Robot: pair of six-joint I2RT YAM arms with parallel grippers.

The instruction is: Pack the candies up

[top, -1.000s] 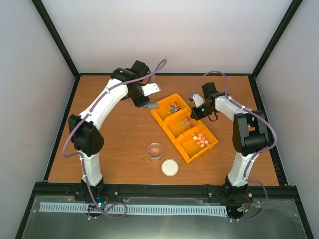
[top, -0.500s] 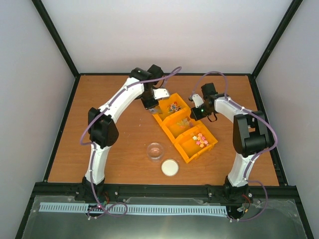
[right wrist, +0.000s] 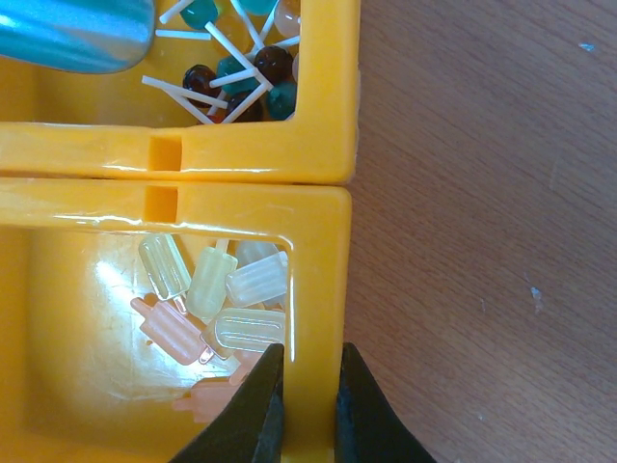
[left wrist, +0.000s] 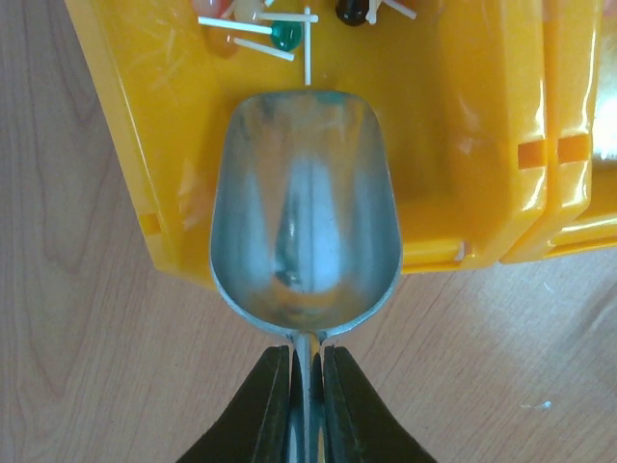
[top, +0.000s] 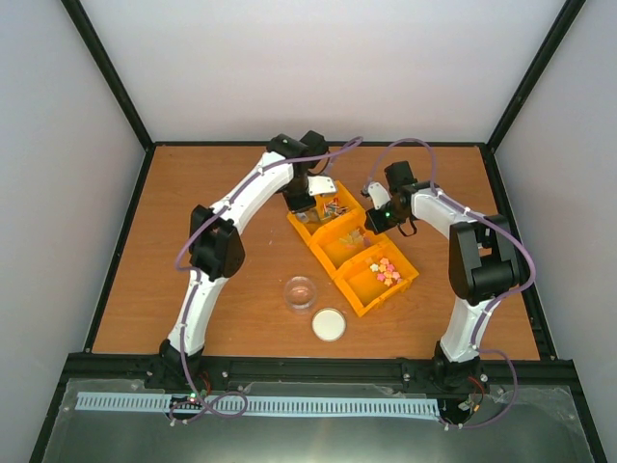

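Observation:
Three joined yellow bins (top: 359,285) lie in a diagonal row. The near bin holds small pink and yellow candies (top: 387,271). The middle bin holds pale popsicle-shaped sweets (right wrist: 214,299). The far bin holds lollipops (right wrist: 241,77), which also show in the left wrist view (left wrist: 280,34). My left gripper (left wrist: 307,386) is shut on the handle of a metal scoop (left wrist: 304,203). The scoop is empty, and its mouth lies inside the far bin just short of the lollipops. My right gripper (right wrist: 307,405) is shut on the middle bin's right wall (right wrist: 323,289).
A small clear cup (top: 301,291) stands on the wooden table (top: 242,300) in front of the bins. A white round lid (top: 329,324) lies just near of it. Black frame posts and pale walls surround the table.
My left arm has swung right and carried the scoop from beside the far bin into it. The right gripper has stayed on the bin wall.

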